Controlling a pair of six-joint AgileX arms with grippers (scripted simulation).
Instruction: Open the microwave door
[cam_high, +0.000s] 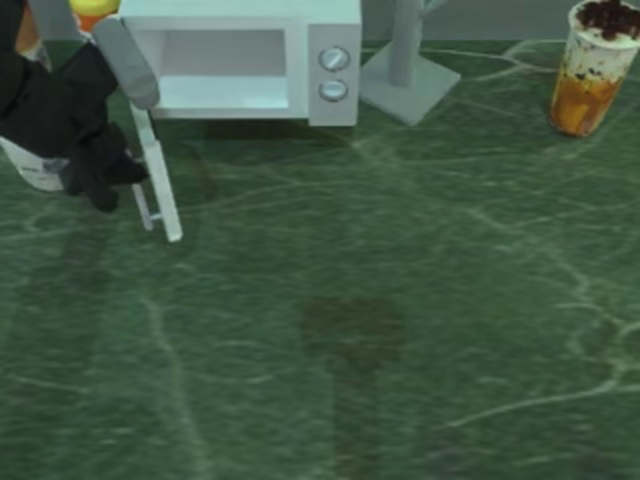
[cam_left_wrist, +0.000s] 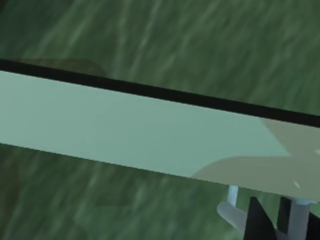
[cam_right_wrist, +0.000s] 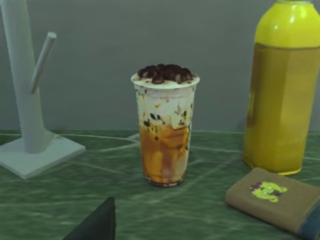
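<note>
The pale grey-white microwave stands at the table's back, left of centre, two silver knobs on its right panel and its cavity showing. The microwave door is swung out towards the front, seen edge-on. In the left wrist view the door is a long pale band. My left gripper is just left of the door, shut on its slim handle. Black fingers clamp the handle bar. Of my right gripper only one dark fingertip shows, with nothing near it.
A white rack stand sits right of the microwave. A bubble tea cup is at the back right, with a yellow bottle and a brown pad nearby. A white container lies behind my left arm.
</note>
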